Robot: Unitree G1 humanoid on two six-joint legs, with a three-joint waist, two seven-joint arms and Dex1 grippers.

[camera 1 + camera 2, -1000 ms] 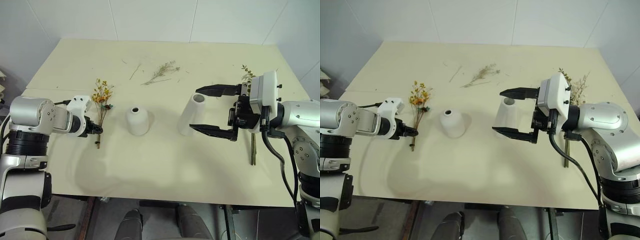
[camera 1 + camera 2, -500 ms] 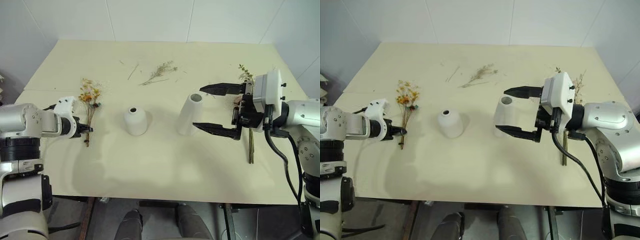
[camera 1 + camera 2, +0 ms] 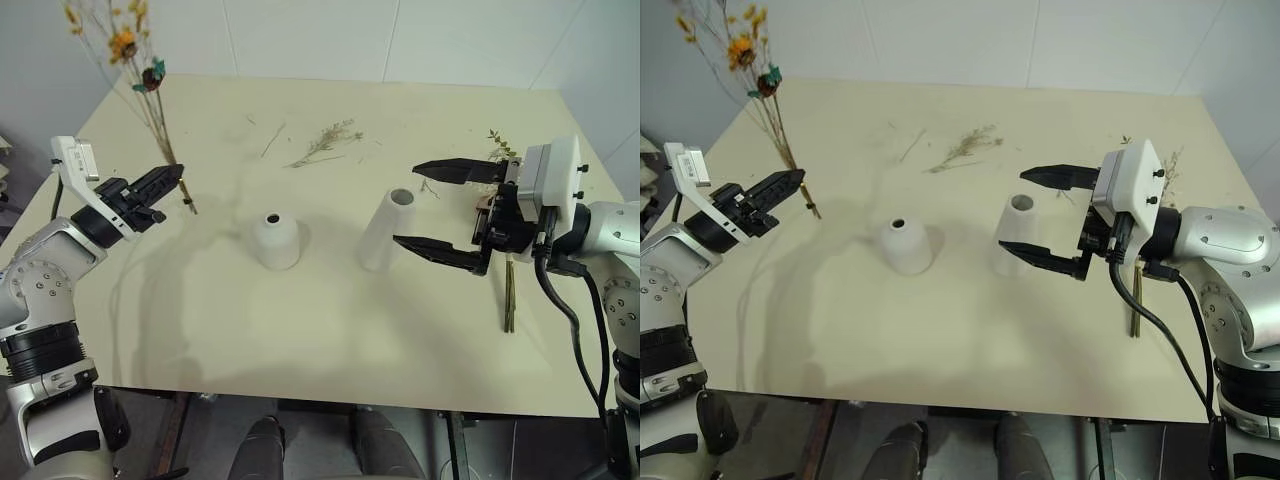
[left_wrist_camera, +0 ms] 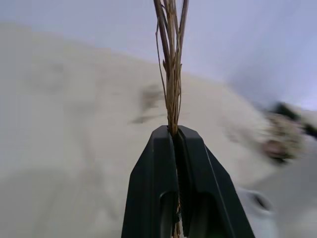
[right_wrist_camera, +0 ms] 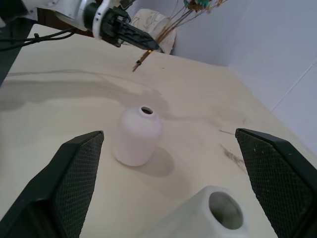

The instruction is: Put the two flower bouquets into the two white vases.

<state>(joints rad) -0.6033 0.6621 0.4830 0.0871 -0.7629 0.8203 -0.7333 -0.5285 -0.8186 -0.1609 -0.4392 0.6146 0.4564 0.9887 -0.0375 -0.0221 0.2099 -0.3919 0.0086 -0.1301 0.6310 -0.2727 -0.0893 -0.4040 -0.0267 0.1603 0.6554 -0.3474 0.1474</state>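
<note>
the left hand (image 3: 172,178), clamped tight on the stems of the thin yellow-orange bouquet (image 3: 140,75), holds it upright above the tabletop (image 3: 300,300), blossoms high. the right hand (image 3: 440,212) hangs wide open near the tall cone vase (image 3: 385,230), gripping nothing. the squat dome vase (image 3: 274,240) stands between the hands. the bushier bouquet (image 3: 505,285) lies beyond the right hand, near the tabletop's edge.

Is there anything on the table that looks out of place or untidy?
Yes. A loose dried sprig lies alone near the far side of the table, with small stem bits scattered beside it. The bushier bouquet lies flat by the right edge, behind the right gripper. Both vases stand upright.
</note>
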